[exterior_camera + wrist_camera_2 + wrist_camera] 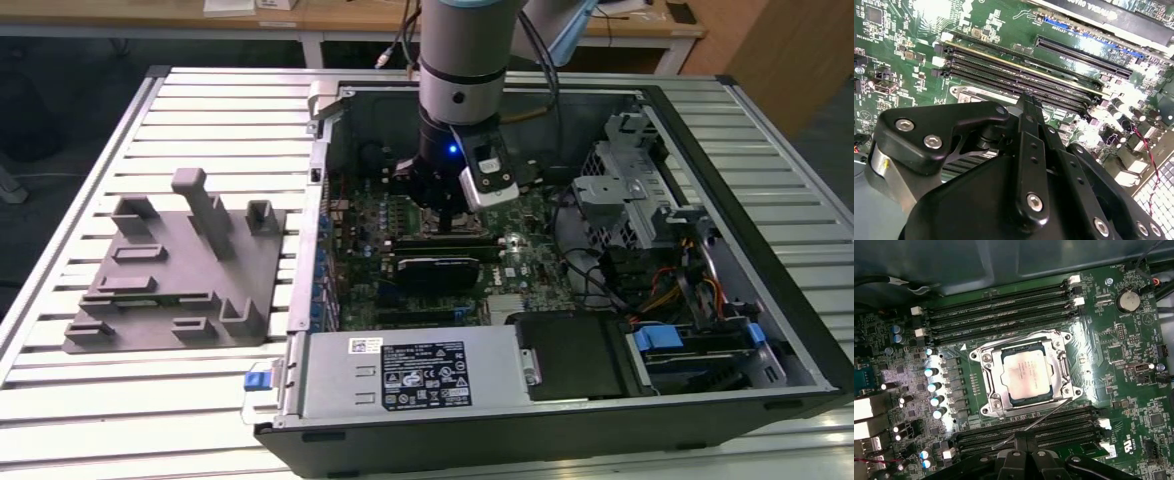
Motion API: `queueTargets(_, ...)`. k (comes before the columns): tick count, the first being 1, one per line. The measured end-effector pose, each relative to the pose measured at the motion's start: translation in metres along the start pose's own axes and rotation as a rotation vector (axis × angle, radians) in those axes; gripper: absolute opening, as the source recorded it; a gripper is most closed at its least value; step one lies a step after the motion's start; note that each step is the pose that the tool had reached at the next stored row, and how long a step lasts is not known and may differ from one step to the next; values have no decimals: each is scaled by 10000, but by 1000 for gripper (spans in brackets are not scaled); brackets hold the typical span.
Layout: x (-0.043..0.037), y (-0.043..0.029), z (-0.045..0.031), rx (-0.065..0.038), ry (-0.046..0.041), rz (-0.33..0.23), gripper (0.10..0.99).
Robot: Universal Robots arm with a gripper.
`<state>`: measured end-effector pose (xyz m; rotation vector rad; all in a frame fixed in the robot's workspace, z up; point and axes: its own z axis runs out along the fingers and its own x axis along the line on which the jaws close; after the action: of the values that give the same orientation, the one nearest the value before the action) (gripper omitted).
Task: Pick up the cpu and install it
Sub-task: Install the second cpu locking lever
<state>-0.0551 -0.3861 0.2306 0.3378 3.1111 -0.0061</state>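
The cpu, a small square chip with a pale silver top, lies flat inside the metal-framed socket on the green motherboard in the first wrist view. A thin wire lever runs slanted along one side of the socket. My gripper hovers above the black memory slots beside the socket, apart from the chip, shut with nothing in it. In the second wrist view the gripper points down at the memory slots. In the exterior view the gripper hangs inside the open computer case.
A grey fixture with upright blocks sits on the slatted table at the exterior view's left. Inside the case are a power supply, a black card, a metal drive cage and loose cables.
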Motion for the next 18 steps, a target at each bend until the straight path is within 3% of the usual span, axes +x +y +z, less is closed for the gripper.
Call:
queueTargets(3, 4, -1, 12, -27, 3, -77, 106)
queueTargets(10, 17, -4, 73, -230, 47, -813, 106)
queueTargets(18, 63, -31, 106, -316, 65, -1490, 106)
